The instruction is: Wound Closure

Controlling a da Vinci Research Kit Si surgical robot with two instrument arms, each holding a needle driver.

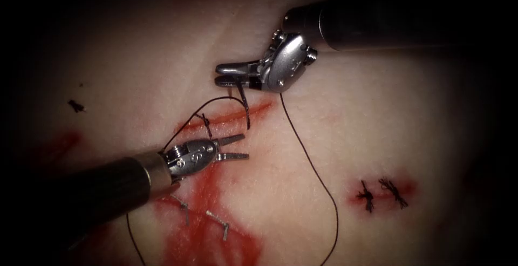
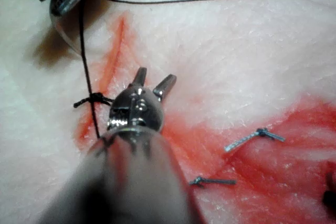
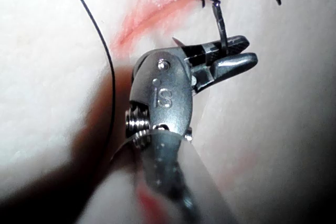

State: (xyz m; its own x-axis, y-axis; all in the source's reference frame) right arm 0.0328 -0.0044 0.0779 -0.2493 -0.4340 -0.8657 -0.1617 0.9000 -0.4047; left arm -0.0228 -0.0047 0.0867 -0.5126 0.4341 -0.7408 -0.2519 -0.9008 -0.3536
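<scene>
While I hold both arms over the tissue (image 1: 377,125), my right claw (image 1: 229,75) is clamped on the needle (image 1: 244,104), gripping it near its upper end; the rest of the curve hangs down from the claw toward the cut (image 1: 232,117), and I cannot tell whether the tip has entered the tissue there. In the right wrist view the same claw (image 3: 239,59) pinches the dark needle (image 3: 219,24) crosswise, and the housing just behind it carries raised characters that read roughly "IS". My left claw (image 1: 237,147) sits just below the cut with its two blades apart, holding nothing; the left wrist view shows them (image 2: 155,81) spread in a V beside the red line of the cut (image 2: 113,56). Thread (image 1: 318,179) runs from the right claw down and away over the tissue, and another stretch arcs from the needle past a small knot (image 1: 205,119) on the cut, close to the left claw. Below the left claw, red fluid (image 1: 210,233) stains the tissue around two pale stitches (image 1: 218,224). Well to the right of both claws are two dark knotted stitches (image 1: 380,193).
</scene>
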